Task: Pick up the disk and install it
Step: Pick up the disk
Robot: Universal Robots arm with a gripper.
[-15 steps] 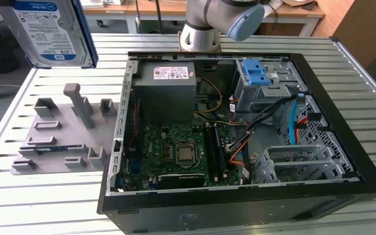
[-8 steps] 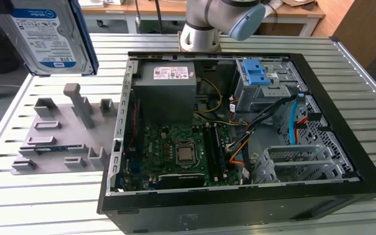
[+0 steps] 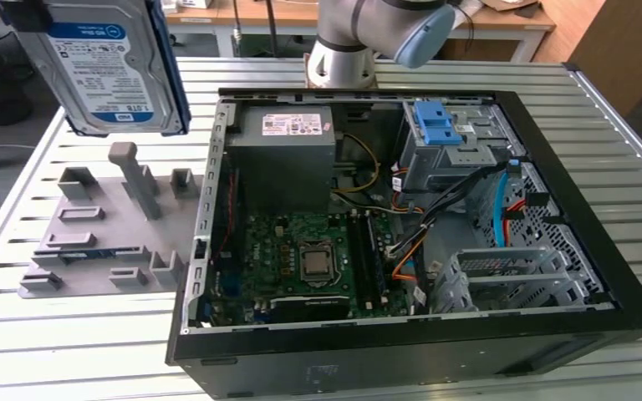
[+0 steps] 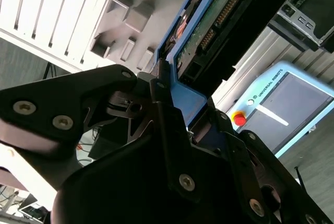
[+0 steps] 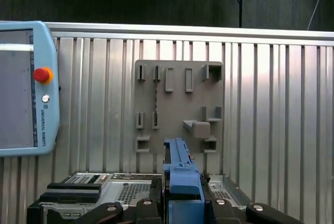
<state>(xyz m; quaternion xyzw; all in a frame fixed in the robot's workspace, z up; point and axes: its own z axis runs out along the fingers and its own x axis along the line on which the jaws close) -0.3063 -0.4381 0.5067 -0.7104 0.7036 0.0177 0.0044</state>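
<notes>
The disk (image 3: 104,67), a silver drive with a white-and-blue label in a blue bracket, hangs upright in the air at the exterior view's upper left, above the grey holder plate (image 3: 109,225). My gripper (image 5: 182,195) is shut on the bracket's end, its black fingers (image 5: 148,208) pressing on both sides in the first wrist view. In the second wrist view the gripper (image 4: 175,104) clamps the blue frame, and the disk's (image 4: 209,31) circuit-board side faces the camera. The open computer case (image 3: 588,242) lies to the exterior view's right of the disk.
Inside the case sit a grey drive cage with a blue latch (image 3: 444,125), a power supply (image 3: 287,142), a motherboard (image 3: 310,259) and loose cables. The holder plate (image 5: 177,104) has upright pegs. A teach pendant (image 5: 26,88) lies on the slatted metal table (image 3: 76,351).
</notes>
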